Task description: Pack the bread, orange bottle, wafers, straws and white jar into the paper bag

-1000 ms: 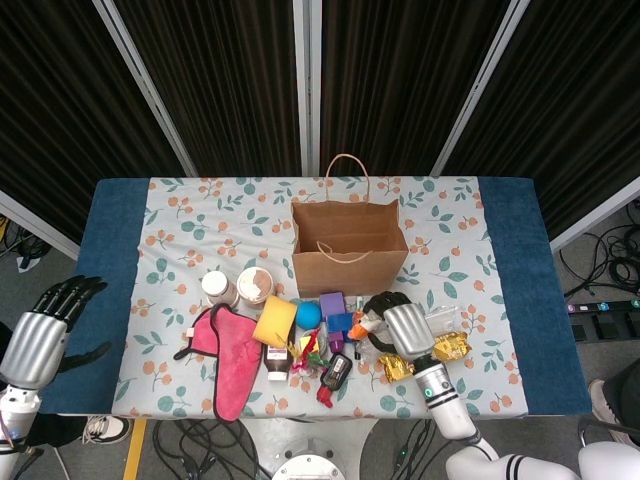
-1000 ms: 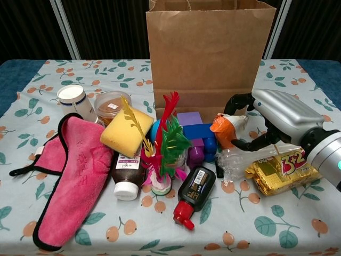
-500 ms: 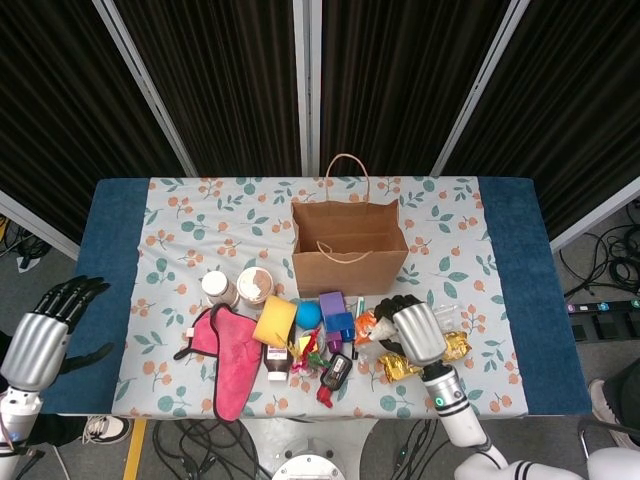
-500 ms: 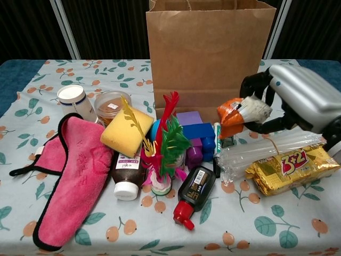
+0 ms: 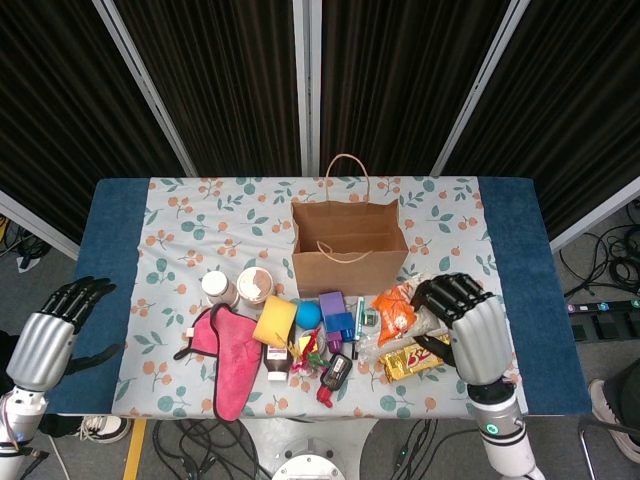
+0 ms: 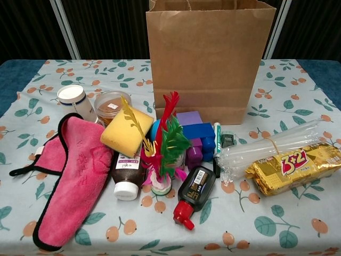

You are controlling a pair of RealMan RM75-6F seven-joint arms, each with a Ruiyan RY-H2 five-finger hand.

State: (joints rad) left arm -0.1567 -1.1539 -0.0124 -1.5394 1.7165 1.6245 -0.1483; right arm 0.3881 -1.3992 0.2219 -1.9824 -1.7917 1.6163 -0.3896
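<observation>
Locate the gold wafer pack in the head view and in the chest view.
Head view: the wafer pack lies right of centre near the table's front edge, just left of the right hand.
Chest view: lower right, just in front of the straws.
Shared landmark: the paper bag, standing behind it in both.

Right hand raised over the table's front right corner, back of the hand up, fingers curled around an orange-and-white packet, apparently gripping it. Left hand off the table's left edge, fingers spread, holding nothing. Neither seen from the chest.
</observation>
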